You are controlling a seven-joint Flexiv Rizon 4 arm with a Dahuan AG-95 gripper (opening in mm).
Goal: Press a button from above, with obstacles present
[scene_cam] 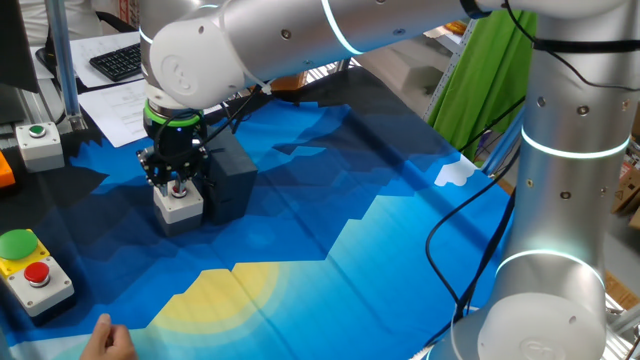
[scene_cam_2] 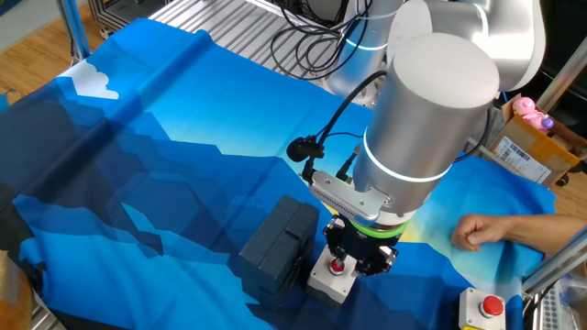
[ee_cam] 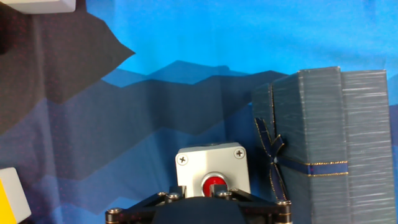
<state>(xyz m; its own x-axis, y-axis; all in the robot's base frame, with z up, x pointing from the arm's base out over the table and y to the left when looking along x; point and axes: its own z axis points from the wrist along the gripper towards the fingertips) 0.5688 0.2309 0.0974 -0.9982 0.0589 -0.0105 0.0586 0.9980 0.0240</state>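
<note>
The button (scene_cam: 179,188) is a small red push-button on a light grey cube housing (scene_cam: 178,206), standing on the blue cloth. My gripper (scene_cam: 177,178) is straight above it, its tip right at the red cap. The other fixed view shows the button (scene_cam_2: 337,267) just under the gripper (scene_cam_2: 356,254). In the hand view the button (ee_cam: 213,185) sits at the bottom centre, partly covered by the gripper (ee_cam: 211,191). The obstacle, a dark grey-black block (scene_cam: 229,172), stands close beside the housing; it also shows in the other fixed view (scene_cam_2: 278,243) and the hand view (ee_cam: 329,143). The hand view shows a small fingertip gap.
A grey box with a green button (scene_cam: 38,142) stands at the far left. A yellow box with green and red buttons (scene_cam: 30,265) is at the front left. A person's hand (scene_cam: 105,342) rests at the cloth's front edge. A keyboard (scene_cam: 120,60) and papers lie behind.
</note>
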